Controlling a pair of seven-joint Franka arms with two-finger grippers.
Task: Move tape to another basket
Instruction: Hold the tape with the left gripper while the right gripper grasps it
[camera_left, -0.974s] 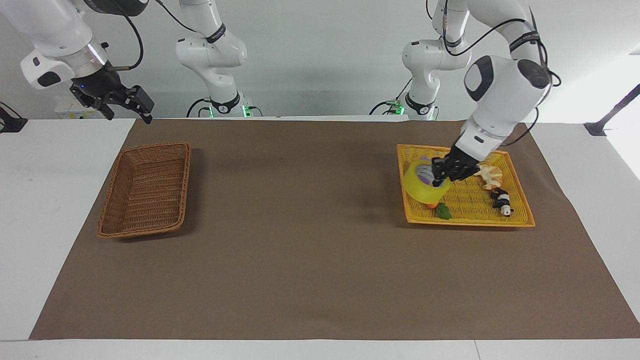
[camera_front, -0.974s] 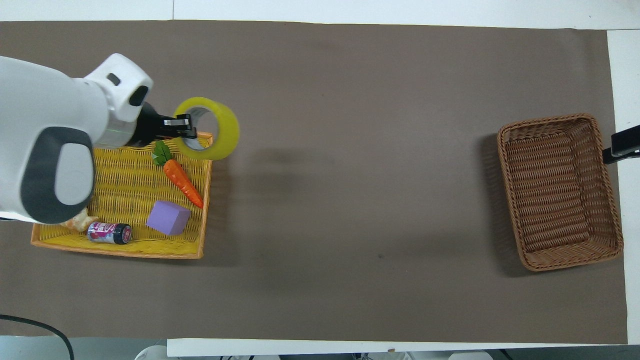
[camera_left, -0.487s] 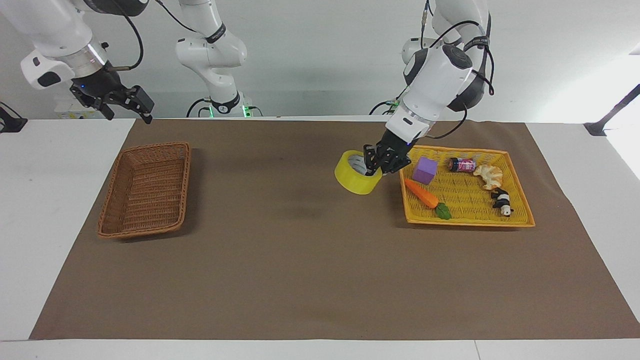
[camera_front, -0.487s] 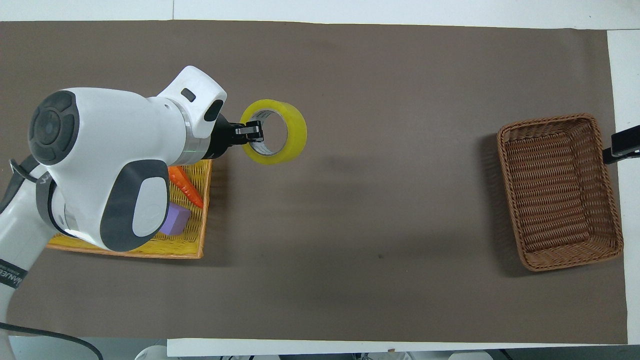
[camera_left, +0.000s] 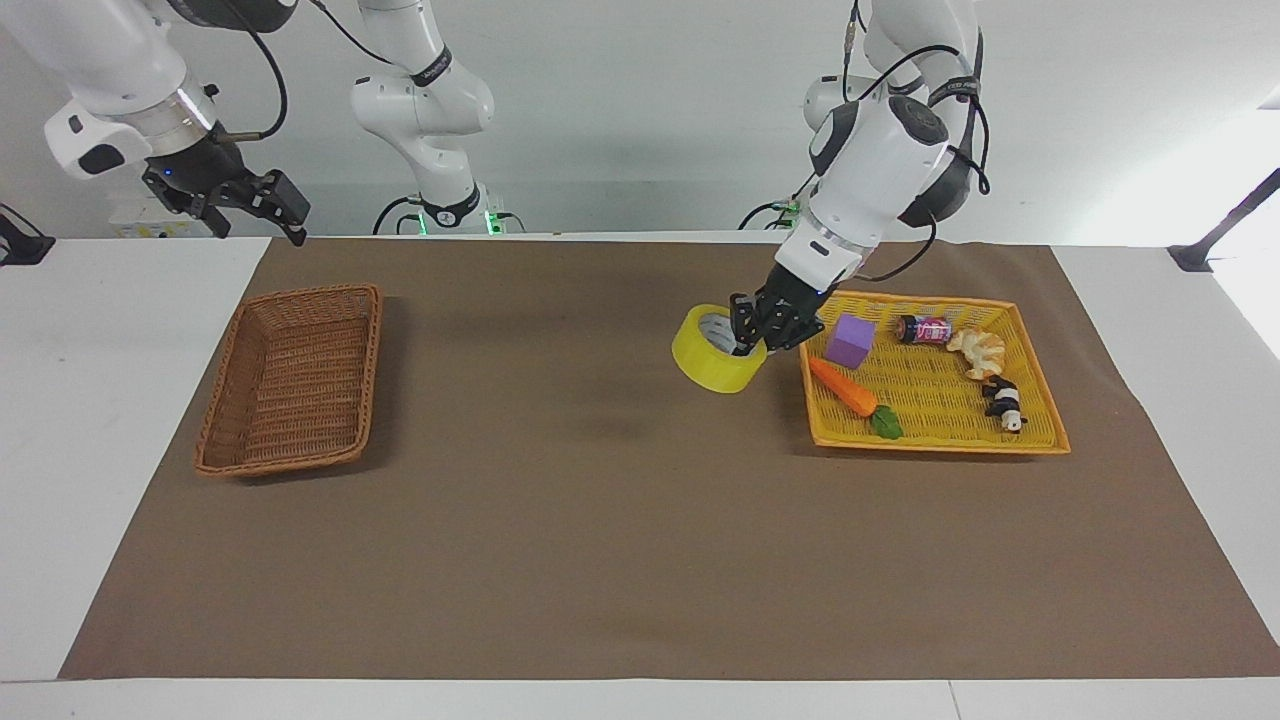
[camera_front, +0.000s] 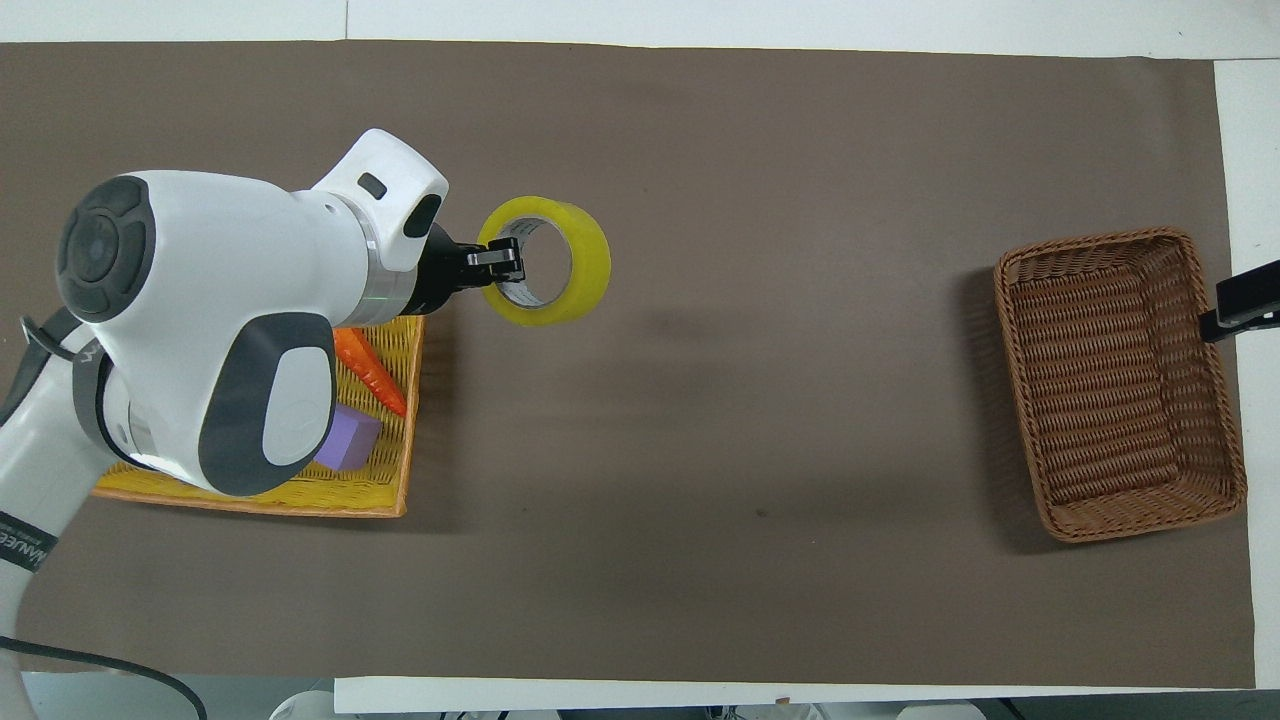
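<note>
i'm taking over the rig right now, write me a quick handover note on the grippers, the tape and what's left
Left gripper: shut on the tape, gripping its wall with one finger inside the core, held in the air over the brown mat just beside the yellow tray basket.
Right gripper: open, waiting in the air near the brown wicker basket.
Done: tape picked up and out of the yellow tray basket.
Left: carry it out to mid-table, hand it to the right gripper, which then takes it to the brown wicker basket, which holds nothing yet.
</note>
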